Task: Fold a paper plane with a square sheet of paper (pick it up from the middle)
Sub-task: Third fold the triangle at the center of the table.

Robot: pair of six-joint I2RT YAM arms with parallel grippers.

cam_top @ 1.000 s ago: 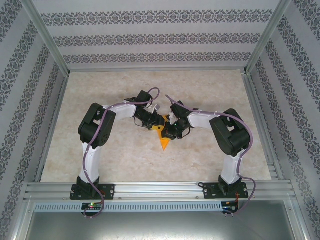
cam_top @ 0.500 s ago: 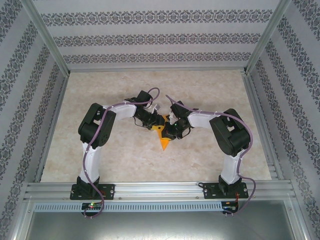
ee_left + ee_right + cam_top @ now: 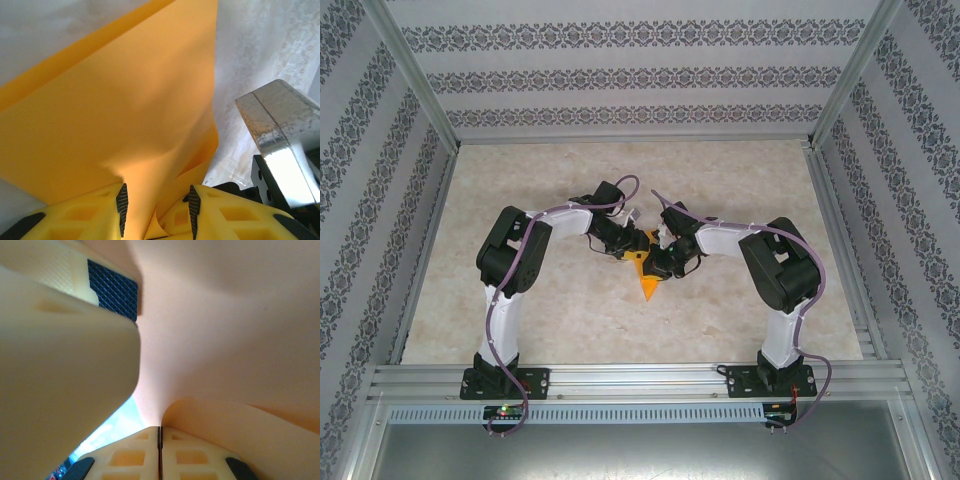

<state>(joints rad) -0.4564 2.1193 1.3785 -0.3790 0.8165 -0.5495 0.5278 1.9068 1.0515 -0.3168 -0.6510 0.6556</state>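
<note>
Orange and already creased to a point, the paper plane [image 3: 644, 280] sits at mid-table with its nose toward the arm bases and its broader end taken up between the two hands. The right hand [image 3: 160, 437] is pressed together, with a curl of the sheet pinched at its tips. The left hand [image 3: 157, 200] stands partly spread with layers of paper running down between its pads. Whether those pads actually bear on the paper I cannot tell, as the sheet bunches there.

This looks like a middle fold: the nose is made and the wings are being brought together along the centre crease. The next move probably calls for one hand to anchor the crease while the other draws a layer over without tearing it.

The hands crowd each other. The left finger [image 3: 65, 355] looms beside the right, and a silvery metal block [image 3: 280, 140] sits close by the left. Beyond lies the marbled table [image 3: 740, 180], then the patterned walls [image 3: 640, 80].
</note>
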